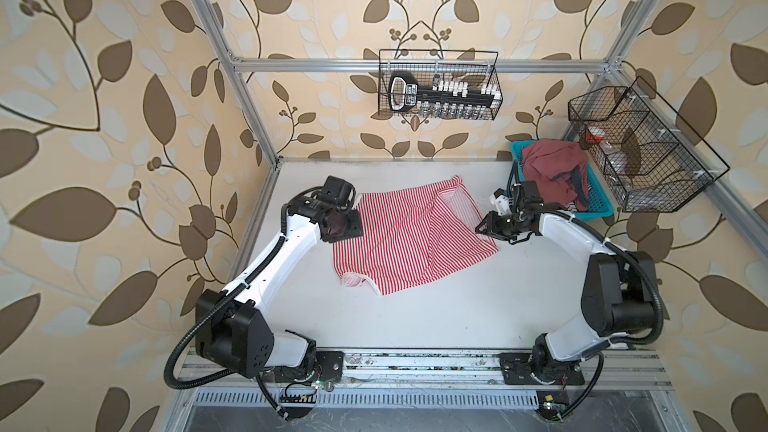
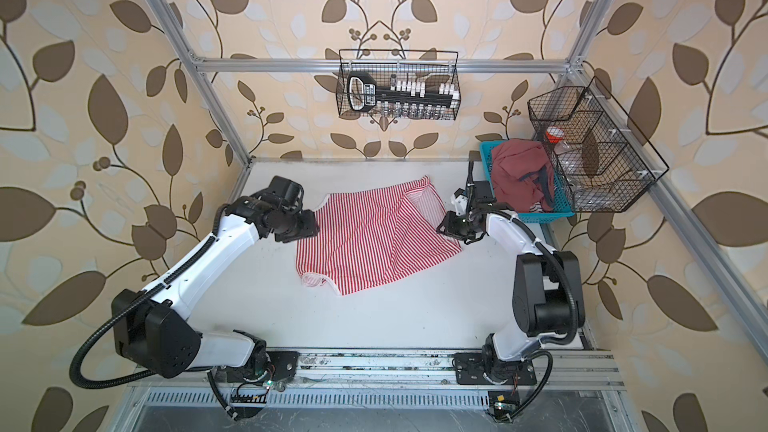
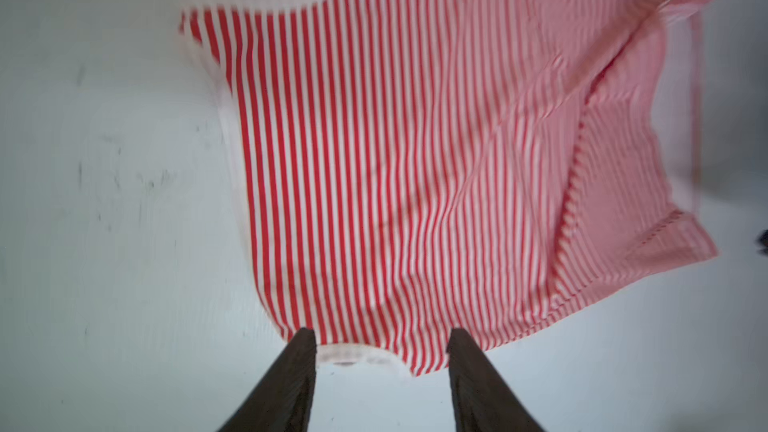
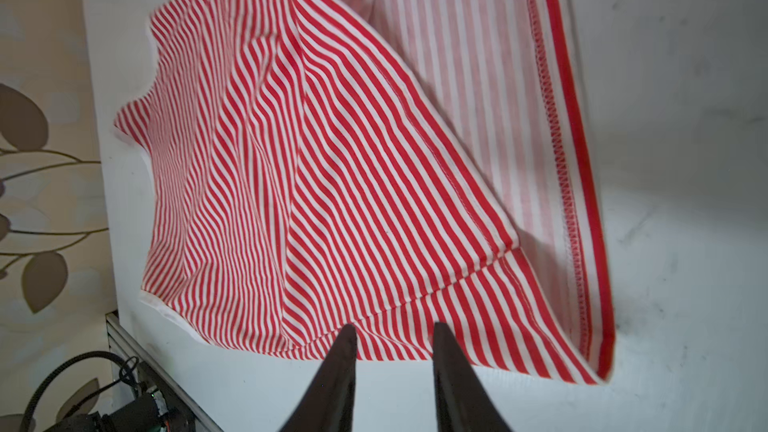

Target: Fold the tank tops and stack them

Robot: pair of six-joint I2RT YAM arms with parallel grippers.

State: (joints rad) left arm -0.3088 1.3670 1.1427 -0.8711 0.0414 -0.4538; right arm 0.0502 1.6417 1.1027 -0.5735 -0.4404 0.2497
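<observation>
Left hand point(image 3: 381, 336) spread empty at straps, right hand point(image 4: 395, 328) likewise at hem of red-and-white striped cloth tank top point(image 1: 407, 238); lies lengthwise between.

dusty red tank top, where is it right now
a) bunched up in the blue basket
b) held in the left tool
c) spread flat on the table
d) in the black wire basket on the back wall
a: the dusty red tank top sits crumpled inside the blue basket, and only the striped tank top lies on the table.
</observation>
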